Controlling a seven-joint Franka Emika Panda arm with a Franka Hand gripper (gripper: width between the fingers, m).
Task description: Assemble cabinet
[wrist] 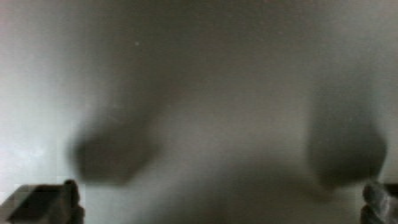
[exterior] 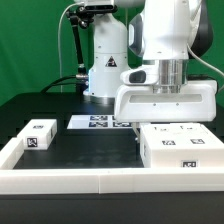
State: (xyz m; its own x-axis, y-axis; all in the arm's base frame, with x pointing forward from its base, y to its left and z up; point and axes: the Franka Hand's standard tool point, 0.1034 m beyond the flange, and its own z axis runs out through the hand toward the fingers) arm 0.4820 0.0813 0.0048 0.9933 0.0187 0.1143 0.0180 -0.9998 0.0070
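Observation:
The cabinet (exterior: 180, 148), a large white box with square black-and-white tags, lies at the exterior view's right on the black table. My gripper (exterior: 168, 124) hangs straight down just behind it, with its fingertips hidden behind the box. In the wrist view a blurred grey surface (wrist: 214, 80) with two dark shadows fills the picture very close. The dark fingertips (wrist: 45, 203) show only at the two edges, far apart. The gripper (wrist: 217, 205) is open and holds nothing.
A small white tagged cube (exterior: 40, 135) sits at the exterior view's left. The marker board (exterior: 100, 122) lies flat behind the middle, by the robot's base (exterior: 105, 75). A white raised rim (exterior: 70, 180) bounds the table's front and left.

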